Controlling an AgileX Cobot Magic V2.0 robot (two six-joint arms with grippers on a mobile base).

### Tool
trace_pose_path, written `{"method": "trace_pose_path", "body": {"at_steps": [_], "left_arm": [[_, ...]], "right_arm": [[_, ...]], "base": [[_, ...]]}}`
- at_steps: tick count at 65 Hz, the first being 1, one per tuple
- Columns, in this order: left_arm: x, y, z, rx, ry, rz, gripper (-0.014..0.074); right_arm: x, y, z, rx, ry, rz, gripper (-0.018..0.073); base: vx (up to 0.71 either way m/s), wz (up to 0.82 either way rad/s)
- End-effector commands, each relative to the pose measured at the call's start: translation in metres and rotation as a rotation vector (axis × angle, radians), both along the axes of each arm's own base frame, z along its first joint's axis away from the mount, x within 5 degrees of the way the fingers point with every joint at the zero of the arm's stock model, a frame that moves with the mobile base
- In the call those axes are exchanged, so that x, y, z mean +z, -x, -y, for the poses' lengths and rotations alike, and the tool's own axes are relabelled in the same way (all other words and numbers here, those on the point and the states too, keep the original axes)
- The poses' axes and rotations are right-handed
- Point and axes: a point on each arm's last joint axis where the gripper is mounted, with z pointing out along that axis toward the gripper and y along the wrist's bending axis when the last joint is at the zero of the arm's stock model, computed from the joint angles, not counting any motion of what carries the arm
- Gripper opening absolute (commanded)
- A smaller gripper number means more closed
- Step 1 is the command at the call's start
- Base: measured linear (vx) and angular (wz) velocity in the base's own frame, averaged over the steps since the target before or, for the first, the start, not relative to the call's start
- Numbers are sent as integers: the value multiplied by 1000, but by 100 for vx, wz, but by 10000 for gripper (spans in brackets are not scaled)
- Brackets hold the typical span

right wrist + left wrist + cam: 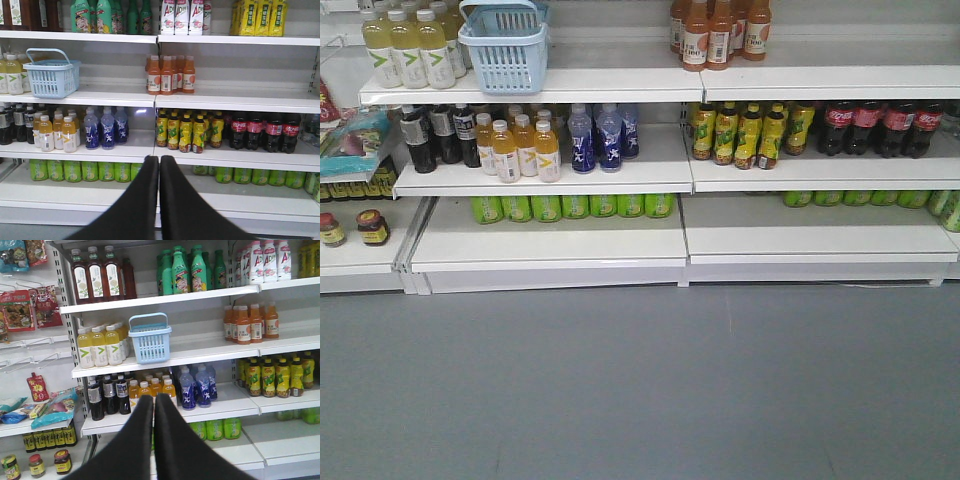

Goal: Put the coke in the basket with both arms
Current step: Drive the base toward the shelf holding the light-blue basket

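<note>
The light blue basket [504,47] stands on a white shelf beside yellow-green bottles; it also shows as the basket [149,338] in the left wrist view and the basket [51,72] in the right wrist view. Dark coke bottles [880,127] with red labels stand on the middle shelf at the right, seen too as coke bottles [264,131]. My left gripper [153,399] is shut and holds nothing, well back from the shelves. My right gripper [159,159] is likewise shut and bare. Neither arm appears in the front view.
Shelves [550,170] hold orange bottles [718,32], blue bottles [596,137], yellow-labelled tea bottles [748,133], black bottles [438,135] and green cans [570,206]. Jars [372,227] and snack packs [350,140] sit at the left. Grey floor [640,390] lies before the shelving.
</note>
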Motion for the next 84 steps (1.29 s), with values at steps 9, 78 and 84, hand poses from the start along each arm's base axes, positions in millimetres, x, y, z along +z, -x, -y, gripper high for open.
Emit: {"method": "trace_pose_path", "body": {"at_steps": [9, 78, 84], "left_arm": [[5, 2, 0, -8, 17, 84, -6], [5, 2, 0, -8, 17, 84, -6], [5, 2, 0, -8, 17, 84, -6]], "right_arm": [[2, 1, 0, 3, 11, 70, -5], [2, 1, 0, 3, 11, 70, -5], [2, 1, 0, 3, 11, 70, -5]], "base": [[0, 0], [4, 2], [9, 11]]}}
